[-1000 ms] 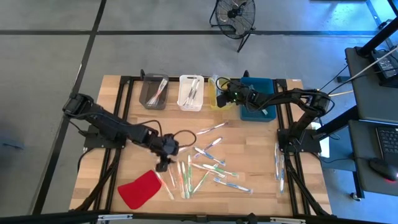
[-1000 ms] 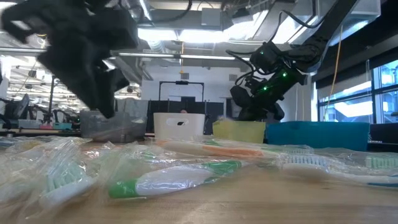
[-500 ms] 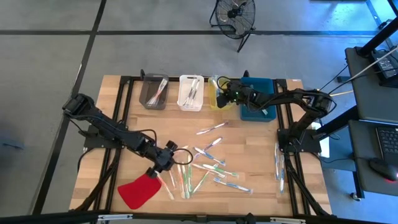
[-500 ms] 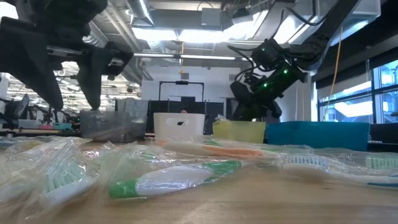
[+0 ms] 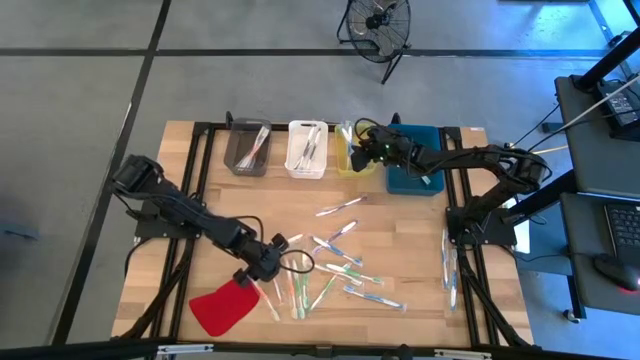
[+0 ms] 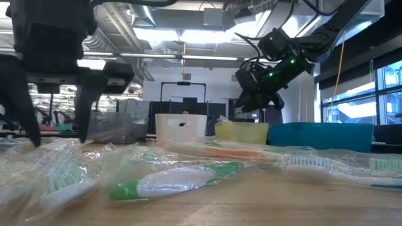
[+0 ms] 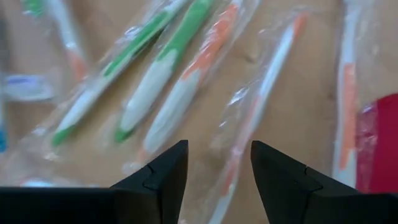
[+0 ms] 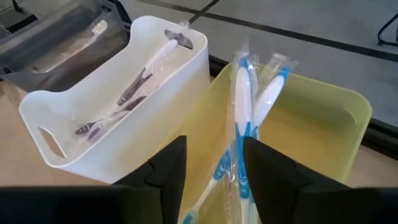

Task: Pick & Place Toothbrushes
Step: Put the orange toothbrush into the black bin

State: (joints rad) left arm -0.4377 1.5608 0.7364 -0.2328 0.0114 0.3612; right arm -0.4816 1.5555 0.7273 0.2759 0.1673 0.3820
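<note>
Blue toothbrushes [image 8: 244,118] inside yellow bin [image 8: 323,118]

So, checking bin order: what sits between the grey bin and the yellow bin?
The white bin sits between the grey bin and the yellow bin, holding wrapped toothbrushes; the high view shows it.

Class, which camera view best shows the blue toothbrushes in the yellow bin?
The right wrist view: the blue toothbrushes stand wrapped inside the yellow bin. The high view shows only the small bin; the low view its side; the left wrist view, nothing.
</note>
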